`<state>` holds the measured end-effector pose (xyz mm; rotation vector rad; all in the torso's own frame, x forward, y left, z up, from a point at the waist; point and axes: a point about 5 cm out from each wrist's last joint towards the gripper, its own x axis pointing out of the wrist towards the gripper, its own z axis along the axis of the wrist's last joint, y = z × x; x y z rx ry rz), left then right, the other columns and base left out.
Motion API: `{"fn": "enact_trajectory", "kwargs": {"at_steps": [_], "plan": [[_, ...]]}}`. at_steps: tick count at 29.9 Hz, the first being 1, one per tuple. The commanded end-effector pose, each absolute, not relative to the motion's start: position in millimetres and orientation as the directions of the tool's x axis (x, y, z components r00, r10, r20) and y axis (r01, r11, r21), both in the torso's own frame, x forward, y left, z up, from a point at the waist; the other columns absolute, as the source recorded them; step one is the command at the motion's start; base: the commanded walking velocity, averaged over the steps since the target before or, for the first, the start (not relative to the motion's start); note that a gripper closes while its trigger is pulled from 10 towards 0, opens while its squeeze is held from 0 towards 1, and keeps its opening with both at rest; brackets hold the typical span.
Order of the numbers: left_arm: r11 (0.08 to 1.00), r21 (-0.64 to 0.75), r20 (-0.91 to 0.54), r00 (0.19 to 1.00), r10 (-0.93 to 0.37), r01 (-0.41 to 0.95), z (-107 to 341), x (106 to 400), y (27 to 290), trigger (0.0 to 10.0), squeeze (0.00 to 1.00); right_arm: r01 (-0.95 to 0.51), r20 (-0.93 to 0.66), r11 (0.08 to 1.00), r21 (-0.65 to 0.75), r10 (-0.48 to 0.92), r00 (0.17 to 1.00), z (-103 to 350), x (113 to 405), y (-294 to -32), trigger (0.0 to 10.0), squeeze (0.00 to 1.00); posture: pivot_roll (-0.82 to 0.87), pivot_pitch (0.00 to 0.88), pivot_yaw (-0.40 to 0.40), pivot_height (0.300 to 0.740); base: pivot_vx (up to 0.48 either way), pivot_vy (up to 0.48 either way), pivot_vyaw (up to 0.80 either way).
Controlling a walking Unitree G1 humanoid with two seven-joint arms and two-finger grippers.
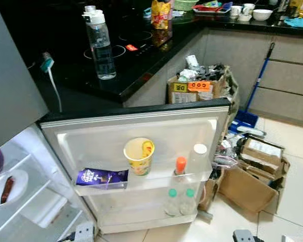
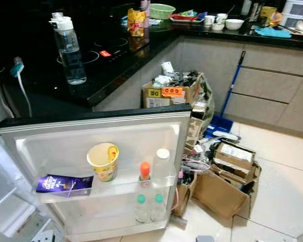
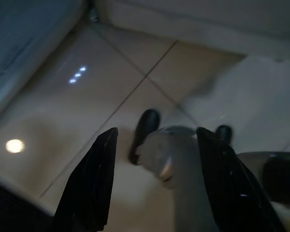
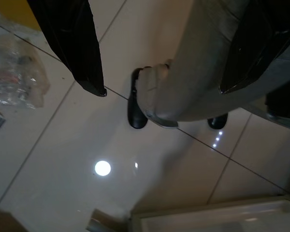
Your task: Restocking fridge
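With the fridge door (image 1: 141,126) open, both arms hang down, left gripper (image 3: 154,179) and right gripper (image 4: 159,63) spread and empty, so the robot likely must next grab the water bottle (image 1: 101,45) from the far counter (image 1: 116,80).

Torn cardboard boxes (image 1: 252,174) on tiled floor beside blue dustpan (image 1: 244,120), trash-filled box (image 1: 197,85).

head views bright, sharp | hob (image 1: 116,45) very dark | wrist views dim, soft | lamp glare on floor tiles (image 4: 102,168) | left wrist view blurred, bluish
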<state>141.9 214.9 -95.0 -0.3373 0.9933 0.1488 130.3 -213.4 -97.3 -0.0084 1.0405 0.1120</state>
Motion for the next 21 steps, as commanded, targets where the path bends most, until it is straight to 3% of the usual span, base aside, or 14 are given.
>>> {"fn": "enact_trajectory", "kwargs": {"at_steps": [1,7,17,21], "plan": [[0.924,-0.241,-0.842,0.537,-0.048,-0.296,-96,138,214,10.0,0.0,-0.108,-0.881,0.994,0.036,0.082,0.466,-100,125,-214,10.0,0.0,-0.07,0.033,-0.012,0.74,0.0,0.0,0.0],[0.919,-0.267,-0.839,0.54,-0.074,-0.289,-97,137,209,10.0,0.0,-0.112,-0.883,0.994,0.018,0.068,0.464,-99,125,-219,10.0,0.0,-0.08,0.022,-0.031,0.74,0.0,0.0,0.0],[0.925,-0.307,-0.848,0.506,-0.158,-0.225,-106,122,181,10.0,0.0,-0.053,-0.894,0.996,-0.076,-0.044,0.446,-94,117,-254,10.0,0.0,-0.07,0.025,-0.084,0.74,0.0,0.0,0.0],[0.947,-0.273,-0.875,0.452,-0.172,-0.167,-109,113,180,10.0,0.0,-0.002,-0.889,0.995,-0.097,-0.086,0.45,-90,124,-261,10.0,0.0,-0.06,0.0,-0.084,0.74,0.0,0.0,0.0]]}}
